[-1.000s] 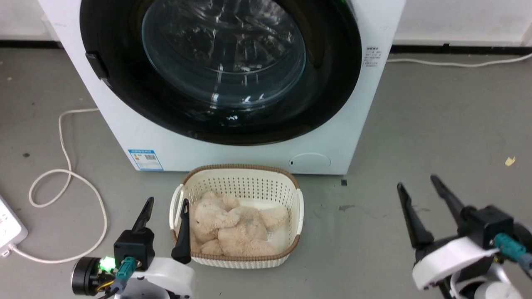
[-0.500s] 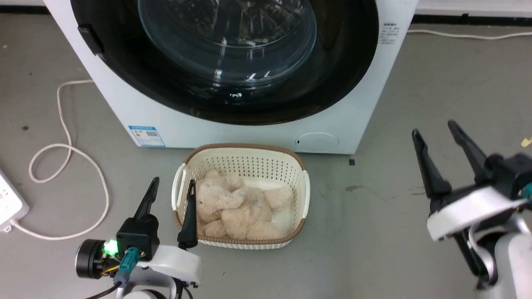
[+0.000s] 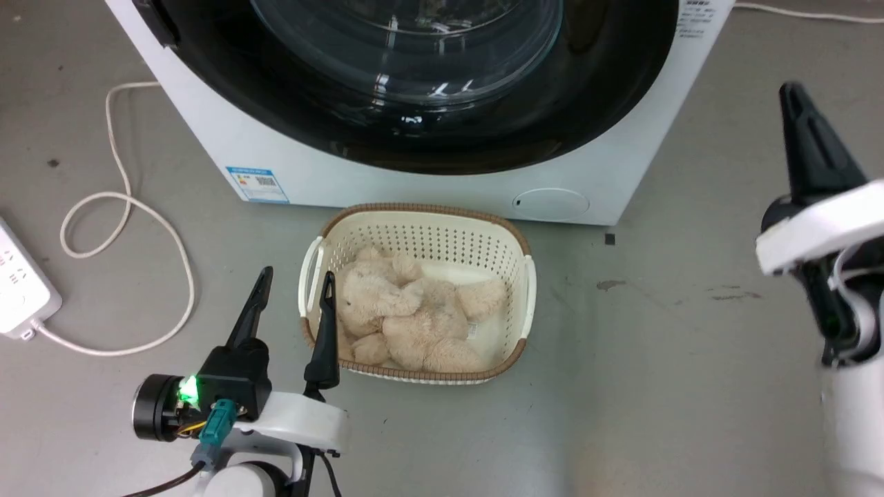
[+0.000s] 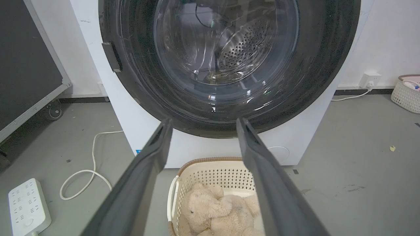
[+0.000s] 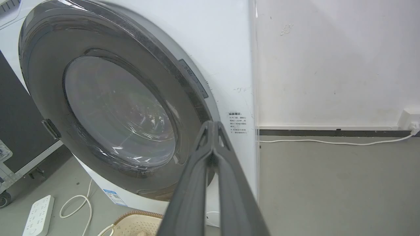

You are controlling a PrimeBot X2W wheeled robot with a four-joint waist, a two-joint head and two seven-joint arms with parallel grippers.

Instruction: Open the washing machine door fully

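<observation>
**Facing an ajar washer door, one gripper spread, one pinched shut**

The washing machine door (image 3: 407,76) takes up nearly the whole white front of the washing machine (image 3: 207,138). It is a glossy black ring around a bulging clear glass bowl. In the right wrist view the door (image 5: 108,108) stands ajar, out from that front. Through the glass, the left wrist view shows the perforated steel drum (image 4: 242,49). A small black block (image 4: 111,61) sits on the door's left rim.

The left gripper (image 3: 297,276) hangs low before the machine's left half, well short of it. Its two dark fingers are spread wide and hold nothing. In its own wrist view the left gripper (image 4: 204,120) points at the bottom of the door.

The right gripper (image 3: 793,93) stands off the machine's right front corner, apart from the cabinet. Its fingers are pressed together with nothing between them. In the right wrist view its joined tips (image 5: 213,124) line up with the door's right rim, beside a small printed notice (image 5: 238,123). Contact cannot be judged there.

A cream laundry basket (image 3: 421,214) with a brown rim sits on the floor just in front of the machine's base. It holds a beige plush bear (image 3: 407,310). On the machine's left side a white cable (image 3: 124,207) loops across the grey floor to a white power strip (image 3: 21,290). A blue label (image 3: 257,183) and a round cover (image 3: 550,204) mark the machine's lower front.
</observation>
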